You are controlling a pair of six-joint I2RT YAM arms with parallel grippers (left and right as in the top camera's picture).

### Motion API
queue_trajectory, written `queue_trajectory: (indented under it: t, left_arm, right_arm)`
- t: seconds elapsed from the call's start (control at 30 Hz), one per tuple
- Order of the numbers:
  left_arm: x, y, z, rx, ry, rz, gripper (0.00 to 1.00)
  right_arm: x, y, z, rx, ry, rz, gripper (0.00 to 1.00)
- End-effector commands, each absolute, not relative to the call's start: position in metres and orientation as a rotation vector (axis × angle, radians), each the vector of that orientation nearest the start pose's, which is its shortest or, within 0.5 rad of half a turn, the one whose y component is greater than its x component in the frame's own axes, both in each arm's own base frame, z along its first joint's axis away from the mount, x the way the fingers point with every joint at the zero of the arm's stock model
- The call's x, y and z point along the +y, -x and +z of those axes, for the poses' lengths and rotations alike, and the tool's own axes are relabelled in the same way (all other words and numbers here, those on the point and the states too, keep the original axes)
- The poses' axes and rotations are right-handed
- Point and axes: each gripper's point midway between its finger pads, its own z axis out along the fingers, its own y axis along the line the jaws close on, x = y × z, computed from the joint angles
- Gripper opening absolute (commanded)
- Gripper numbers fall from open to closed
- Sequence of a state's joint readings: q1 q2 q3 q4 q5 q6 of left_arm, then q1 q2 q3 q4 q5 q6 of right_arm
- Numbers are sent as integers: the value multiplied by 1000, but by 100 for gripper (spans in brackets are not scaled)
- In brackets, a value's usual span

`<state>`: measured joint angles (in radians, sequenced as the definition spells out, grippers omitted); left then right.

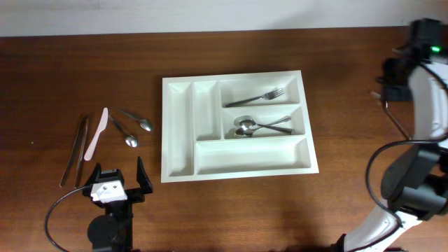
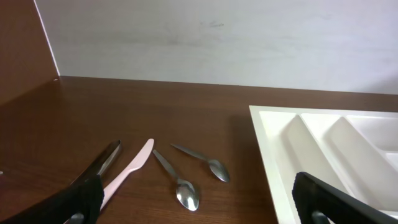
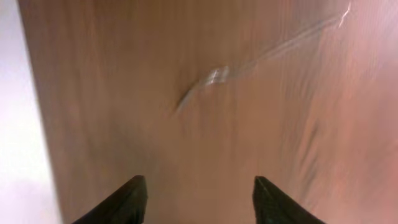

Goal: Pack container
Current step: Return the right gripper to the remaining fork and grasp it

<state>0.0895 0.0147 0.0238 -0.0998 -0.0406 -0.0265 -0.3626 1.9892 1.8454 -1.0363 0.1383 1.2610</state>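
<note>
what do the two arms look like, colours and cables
Left arm: black, with a white block behind a black two-finger left end effector and a looping black cable. Right arm: white shells, black joints, green light, thin dark cable, black fingers.

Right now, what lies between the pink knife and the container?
Two metal spoons lie between the pink knife and the container, touching neither; the overhead view shows it.
</note>
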Motion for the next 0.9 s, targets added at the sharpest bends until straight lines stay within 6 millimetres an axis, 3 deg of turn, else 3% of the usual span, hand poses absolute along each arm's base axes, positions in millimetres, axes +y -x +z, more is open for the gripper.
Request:
queue_trajectory:
  t: [0.0,0.1,0.2,0.3,0.47,0.6,0.87]
  left_arm:
    - [28,-244,157,1652,113,85,99]
    - [28,-244,157,1652,113,85,99]
    - [28,-244,157,1652,113,86,99]
    - [28,-244,157,1652,113,85,99]
    - [28,-244,157,1652,113,86,99]
    - [28,-244,157,1652,113,86,99]
    - [28,-244,157,1652,113,86,99]
  right_arm:
    - [-241,-409,162,-2864,2138,250,50]
    - [-269,-398,165,-3092,1742,410,43]
    - [-282,-401,168,-3270,1376,481,38]
    - [-279,-416,169,-3437,1005,466,32]
    - [-263,-437,159,-3568,522,400,31]
    - [-260,-440,135,-3537,349,383,32]
    - [-256,-447,78,-3476,325,240,32]
